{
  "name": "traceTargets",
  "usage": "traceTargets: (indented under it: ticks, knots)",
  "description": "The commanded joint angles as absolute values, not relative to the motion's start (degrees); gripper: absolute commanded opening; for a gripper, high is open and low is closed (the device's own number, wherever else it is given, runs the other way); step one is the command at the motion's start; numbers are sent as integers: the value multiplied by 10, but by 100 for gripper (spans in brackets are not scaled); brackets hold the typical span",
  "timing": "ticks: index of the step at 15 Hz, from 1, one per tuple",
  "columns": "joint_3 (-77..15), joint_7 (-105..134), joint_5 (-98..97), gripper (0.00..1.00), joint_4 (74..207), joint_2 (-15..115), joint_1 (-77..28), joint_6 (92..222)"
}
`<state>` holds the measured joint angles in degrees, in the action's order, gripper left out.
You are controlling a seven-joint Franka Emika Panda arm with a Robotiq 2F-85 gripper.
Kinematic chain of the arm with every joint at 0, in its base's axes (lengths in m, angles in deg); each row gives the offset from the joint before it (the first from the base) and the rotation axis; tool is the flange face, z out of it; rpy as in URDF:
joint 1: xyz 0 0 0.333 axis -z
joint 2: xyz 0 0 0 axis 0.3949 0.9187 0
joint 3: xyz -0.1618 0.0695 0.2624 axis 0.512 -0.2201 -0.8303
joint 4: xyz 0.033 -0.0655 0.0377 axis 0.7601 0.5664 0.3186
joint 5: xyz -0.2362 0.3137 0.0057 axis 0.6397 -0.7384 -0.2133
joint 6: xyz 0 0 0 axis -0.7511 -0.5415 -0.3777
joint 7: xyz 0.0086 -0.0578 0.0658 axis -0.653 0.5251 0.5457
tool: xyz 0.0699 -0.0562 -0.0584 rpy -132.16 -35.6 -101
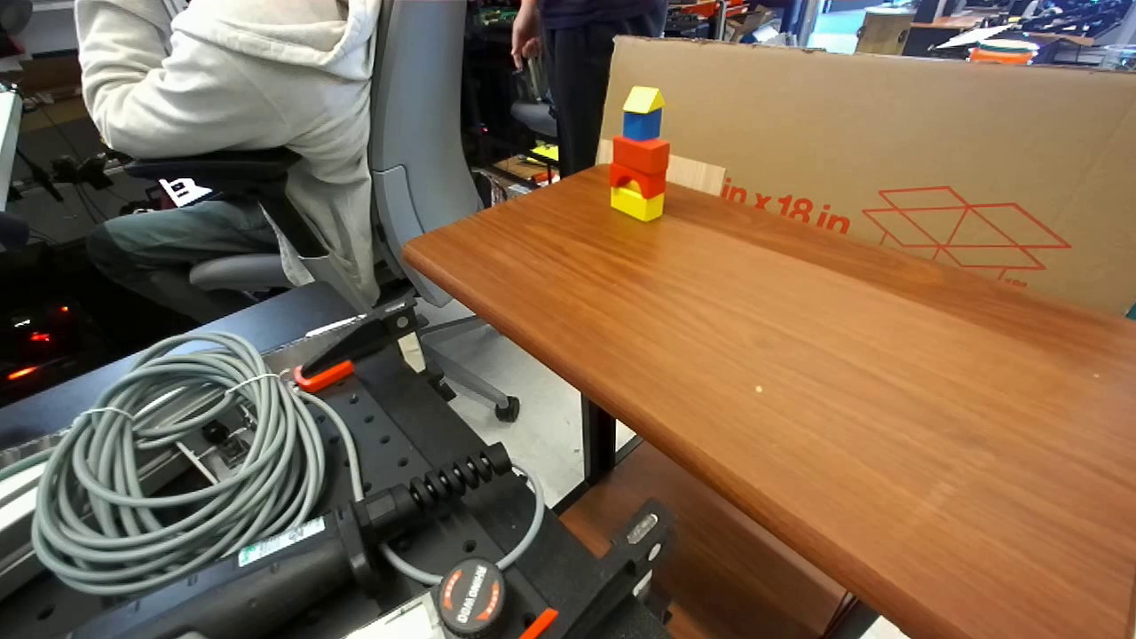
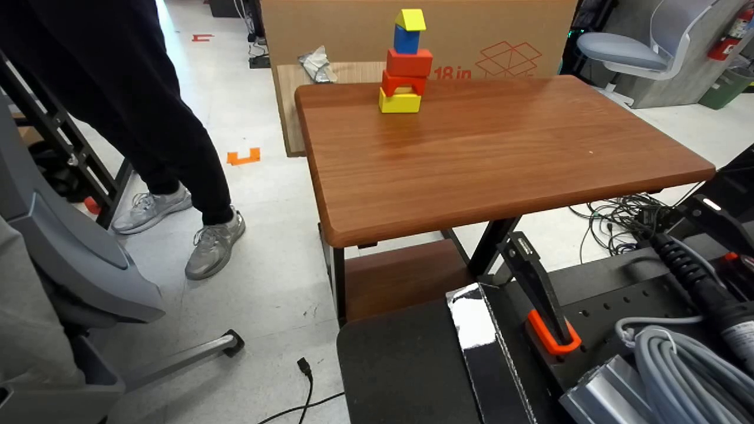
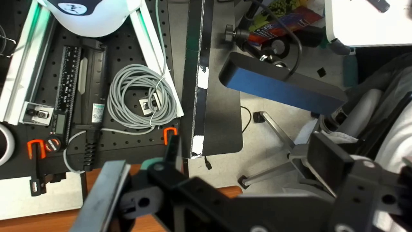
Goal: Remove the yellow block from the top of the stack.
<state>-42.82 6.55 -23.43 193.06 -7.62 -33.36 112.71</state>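
Note:
The yellow block (image 1: 644, 99) is a small roof-shaped piece on top of the stack (image 1: 641, 155). It also shows in an exterior view (image 2: 410, 19). Below it come a blue block, a red block, a red arch and a yellow base block. The stack (image 2: 409, 63) stands upright near the edge of the wooden table (image 1: 799, 337), by the cardboard box. My gripper (image 3: 249, 153) shows only in the wrist view, with its fingers wide apart and nothing between them. The stack is out of the wrist view, and the gripper is out of both exterior views.
The large cardboard box (image 1: 843, 133) stands behind the table. A black mounting plate with a coiled grey cable (image 3: 141, 96) and clamps lies before the table. A seated person (image 1: 248, 106) in an office chair and a standing person (image 2: 135, 88) are near the table.

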Motion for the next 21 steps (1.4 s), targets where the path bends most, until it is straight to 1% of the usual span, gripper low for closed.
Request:
traceTargets:
  ticks: [1, 4, 11, 16, 21]
  knots:
    - [-439, 70, -244, 100, 1927, -41, -310, 1159]
    - [-437, 72, -244, 100, 1922, 5, -299, 1225]
    - [-446, 91, -211, 100, 1880, 156, -304, 1469]
    - [-447, 95, -157, 100, 1792, 288, -307, 1532]
    - [-440, 98, -110, 100, 1683, 409, -310, 1512]
